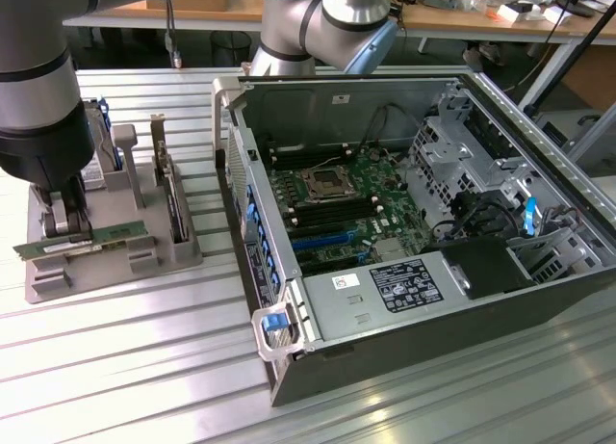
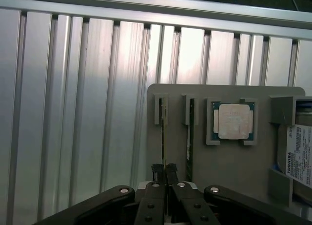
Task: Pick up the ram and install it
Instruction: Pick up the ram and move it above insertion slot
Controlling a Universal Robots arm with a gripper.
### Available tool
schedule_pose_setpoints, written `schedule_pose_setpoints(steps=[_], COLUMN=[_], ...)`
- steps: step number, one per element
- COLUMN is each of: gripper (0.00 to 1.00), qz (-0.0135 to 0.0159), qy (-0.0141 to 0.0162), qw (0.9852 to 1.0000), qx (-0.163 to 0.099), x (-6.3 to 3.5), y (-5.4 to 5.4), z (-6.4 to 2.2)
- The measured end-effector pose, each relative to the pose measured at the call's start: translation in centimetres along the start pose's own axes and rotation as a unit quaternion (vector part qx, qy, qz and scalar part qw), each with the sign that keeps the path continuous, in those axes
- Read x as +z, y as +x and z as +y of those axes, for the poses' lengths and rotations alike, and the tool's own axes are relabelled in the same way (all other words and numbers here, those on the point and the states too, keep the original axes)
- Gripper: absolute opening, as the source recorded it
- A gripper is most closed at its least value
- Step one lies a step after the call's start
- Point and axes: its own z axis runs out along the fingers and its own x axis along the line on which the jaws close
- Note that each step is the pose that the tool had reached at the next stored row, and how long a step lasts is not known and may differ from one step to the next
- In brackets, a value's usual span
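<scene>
Two containers sit on the ribbed aluminium worktop (image 1: 144,367) (image 2: 73,112): a flat grey plastic holder tray (image 1: 58,285) (image 2: 229,171) at the exterior view's left, and an open dark metal computer case (image 1: 433,338) to the right of it.

Holder tray contents:
- The long thin green circuit-board ram (image 1: 106,237) (image 2: 164,132) is held on edge above the tray's near slot in the exterior view. Edge-on in the wrist view, it lines up with one slot. It is lifted clear of that slot.
- A dark expansion card (image 1: 173,208) (image 2: 190,137) stands upright in the neighbouring slot.
- A square silver processor chip (image 2: 235,121) lies flat in its own recess.
- A silver boxy hard drive with a white label (image 2: 298,156) sits in the end compartment.

The black two-finger end effector (image 1: 69,234) (image 2: 165,170) is down over the tray. Its fingers are pressed together on the ram's upper edge, pinching it near mid-length.

Case contents:
- A green motherboard (image 1: 356,198) lies flat on the case floor.
- A square metal processor socket (image 1: 322,184) sits on the board, with dark memory slots beside it.
- A grey power supply box with a label (image 1: 404,290) is along the near wall.
- A grey metal drive cage (image 1: 452,145) is at the far right.
</scene>
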Motion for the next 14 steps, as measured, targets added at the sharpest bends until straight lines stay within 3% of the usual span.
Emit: schedule_pose_setpoints(steps=[14], gripper=[0.12], qz=[0.0000], qy=[0.0000], qw=[1.0000], qx=[0.000], x=[-1.11], y=[0.0], z=[0.05])
